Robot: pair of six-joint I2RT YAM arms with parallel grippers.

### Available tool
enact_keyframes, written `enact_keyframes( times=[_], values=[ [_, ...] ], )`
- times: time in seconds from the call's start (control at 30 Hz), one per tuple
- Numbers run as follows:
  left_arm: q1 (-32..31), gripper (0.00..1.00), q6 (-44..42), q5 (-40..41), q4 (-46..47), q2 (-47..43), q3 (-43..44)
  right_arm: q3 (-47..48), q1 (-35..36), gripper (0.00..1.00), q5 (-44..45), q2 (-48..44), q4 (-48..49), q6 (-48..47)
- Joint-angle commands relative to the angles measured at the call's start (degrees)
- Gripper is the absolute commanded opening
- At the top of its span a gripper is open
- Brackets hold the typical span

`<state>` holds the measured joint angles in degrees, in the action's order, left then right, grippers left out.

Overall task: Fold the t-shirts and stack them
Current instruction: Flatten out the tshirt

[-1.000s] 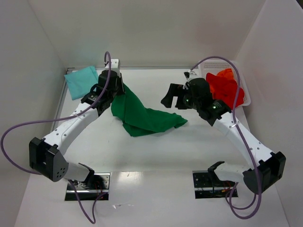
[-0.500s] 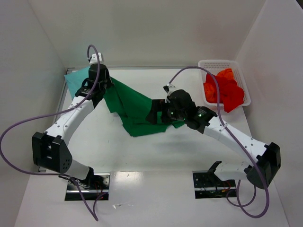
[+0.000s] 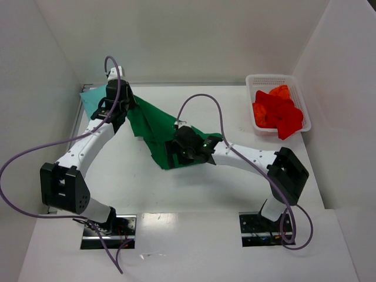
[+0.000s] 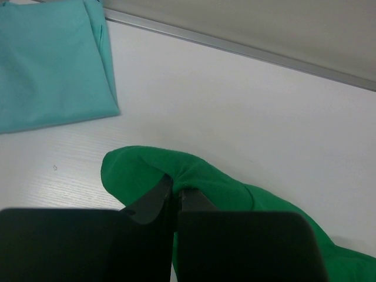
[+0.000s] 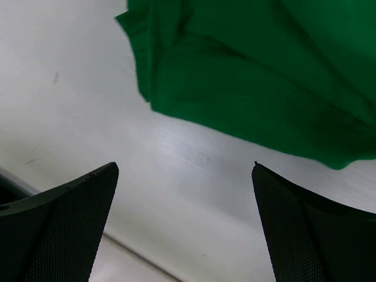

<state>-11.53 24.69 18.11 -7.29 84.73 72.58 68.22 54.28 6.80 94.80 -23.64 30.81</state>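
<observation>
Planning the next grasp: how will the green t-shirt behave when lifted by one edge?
Probably floppy: the green t-shirt sags in folds from the pinch of the left gripper. Likely light: one pinched corner seems enough to lift it.

Folded tee (image 3: 92,103) lies back-left, spread tee (image 3: 154,124) centre, basket (image 3: 269,79) holding tees (image 3: 276,111) back-right.

White tabletop (image 3: 194,194) between plain white walls (image 3: 194,35), grey metal strip (image 4: 235,48) along its far edge, soft even light.

I read no words, numbers, brands or signs in any view: nothing legible on the dark green t-shirt (image 3: 154,123), the basket (image 3: 270,77) at upper right, or the surface (image 3: 247,111).
</observation>
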Motion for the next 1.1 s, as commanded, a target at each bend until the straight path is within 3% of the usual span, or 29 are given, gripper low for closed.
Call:
enact_keyframes(
  times=[0.0, 0.5, 0.67, 1.07],
  values=[
    [0.72, 0.0, 1.33, -0.71, 3.51, 0.09, -0.42, 4.97, 0.39, 0.98, 5.94, 3.07, 1.93, -2.14],
    [1.25, 0.0, 1.33, -1.24, 2.98, 0.09, -0.95, 9.47, 3.98, 0.87, 6.65, 14.11, 3.16, -2.24],
    [1.77, 0.0, 1.33, -1.76, 2.98, 0.09, -1.47, 10.33, 5.84, 0.86, 7.97, 15.22, 3.16, -2.24],
    [1.77, 0.0, 1.33, -2.29, 2.98, 0.09, -2.0, 12.37, 6.36, 0.75, 12.27, 18.32, 3.16, -1.63]
  ],
)
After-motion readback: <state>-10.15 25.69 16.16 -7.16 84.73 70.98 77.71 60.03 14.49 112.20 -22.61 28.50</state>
